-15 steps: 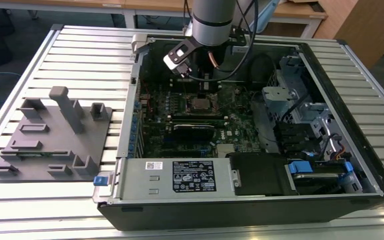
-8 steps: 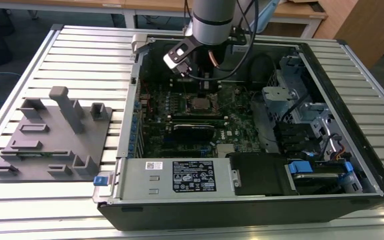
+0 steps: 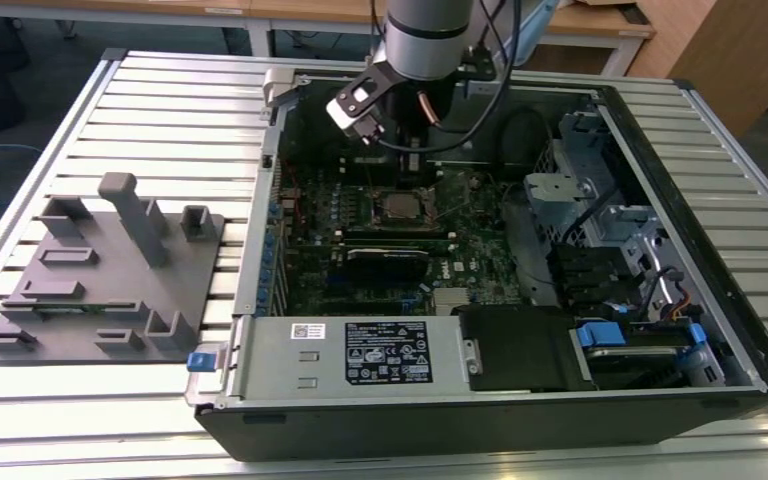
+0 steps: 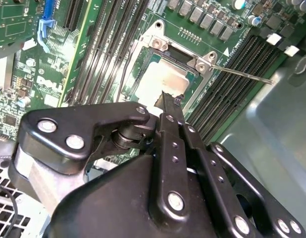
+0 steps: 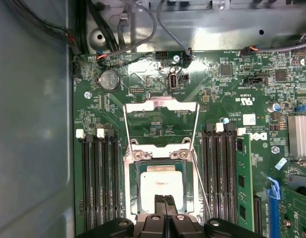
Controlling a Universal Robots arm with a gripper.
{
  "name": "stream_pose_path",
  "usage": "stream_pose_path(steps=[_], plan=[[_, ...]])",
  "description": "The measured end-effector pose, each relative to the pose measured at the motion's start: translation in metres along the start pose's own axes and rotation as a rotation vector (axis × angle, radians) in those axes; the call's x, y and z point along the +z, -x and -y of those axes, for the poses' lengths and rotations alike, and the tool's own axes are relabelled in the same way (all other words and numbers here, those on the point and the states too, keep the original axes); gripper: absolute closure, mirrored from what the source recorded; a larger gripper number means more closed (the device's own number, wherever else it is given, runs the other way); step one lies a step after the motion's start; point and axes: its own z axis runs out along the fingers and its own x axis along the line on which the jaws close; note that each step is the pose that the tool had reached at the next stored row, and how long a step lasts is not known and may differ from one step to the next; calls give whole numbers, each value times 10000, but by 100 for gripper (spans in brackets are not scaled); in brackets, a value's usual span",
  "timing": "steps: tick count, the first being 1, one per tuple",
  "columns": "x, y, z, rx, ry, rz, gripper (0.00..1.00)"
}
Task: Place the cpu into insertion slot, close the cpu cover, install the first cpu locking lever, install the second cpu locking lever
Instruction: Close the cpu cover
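Pale cpu (image 5: 160,182) in insertion slot (image 5: 136,184)

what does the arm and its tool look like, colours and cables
The arm is a silver-grey tube with a darker band, and black cables loop beside it. The tool is black: linked bars joined by shiny bolts, narrowing to two slim fingers.

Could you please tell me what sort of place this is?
Probably a robotics lab or workshop: an open computer case sits on a slatted metal table, a robot arm reaches into it, and wooden desks stand behind.
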Motion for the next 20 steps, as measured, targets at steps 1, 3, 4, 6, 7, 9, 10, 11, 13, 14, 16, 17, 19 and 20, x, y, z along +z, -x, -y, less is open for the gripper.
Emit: stream_pose_path(steps=[1,3,4,6,7,9,10,11,13,14,16,17,19,20], plan=[[-15,0,0,0,0,0,90],[-40,0,-1,0,0,0,90],[-56,-1,-1,0,0,0,90],[-89,-1,-1,0,0,0,90],[-104,-1,-2,0,0,0,90],[-127,-1,-2,0,0,-1,90],[-138,-1,-2,0,0,0,90],[-150,-1,-3,0,0,-1,90],[-177,-2,-3,0,0,0,90],[-190,-2,-3,0,0,0,90],[-214,-2,-4,0,0,0,90],[-223,-2,-4,0,1,0,90],[-240,-2,-4,0,0,0,90],[-244,-2,-4,0,0,0,90]])
